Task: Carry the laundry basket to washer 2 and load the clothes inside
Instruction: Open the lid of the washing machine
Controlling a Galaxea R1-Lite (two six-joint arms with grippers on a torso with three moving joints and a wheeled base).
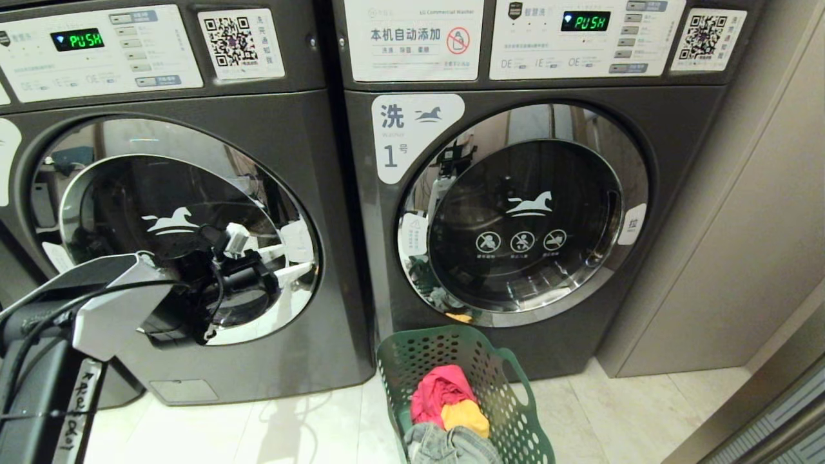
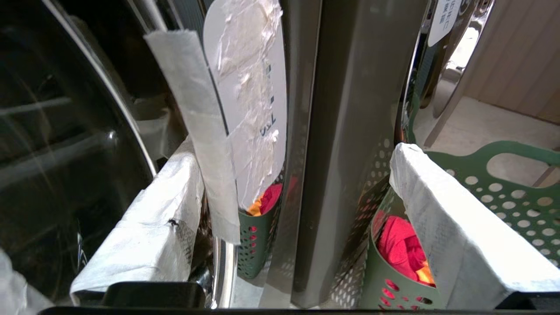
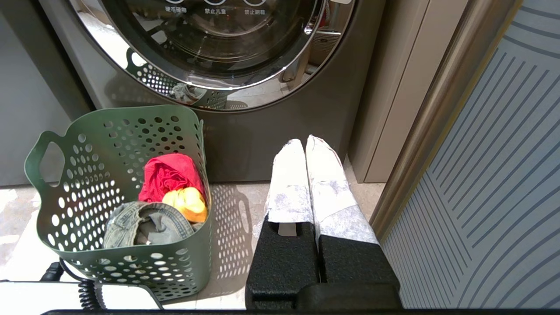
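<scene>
Your left claw (image 1: pixel 258 254) hangs spread wide at the left washer's door (image 1: pixel 174 225), at nine o'clock. The laundry basket (image 1: pixel 412 361) stands on the floor at six o'clock below washer 1 (image 1: pixel 528 212). Your right claw (image 3: pixel 306 151) is clenched empty.

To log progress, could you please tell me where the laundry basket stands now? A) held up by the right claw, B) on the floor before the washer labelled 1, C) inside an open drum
B: the laundry basket stands on the floor below the closed door of washer 1, clothes still inside.
</scene>
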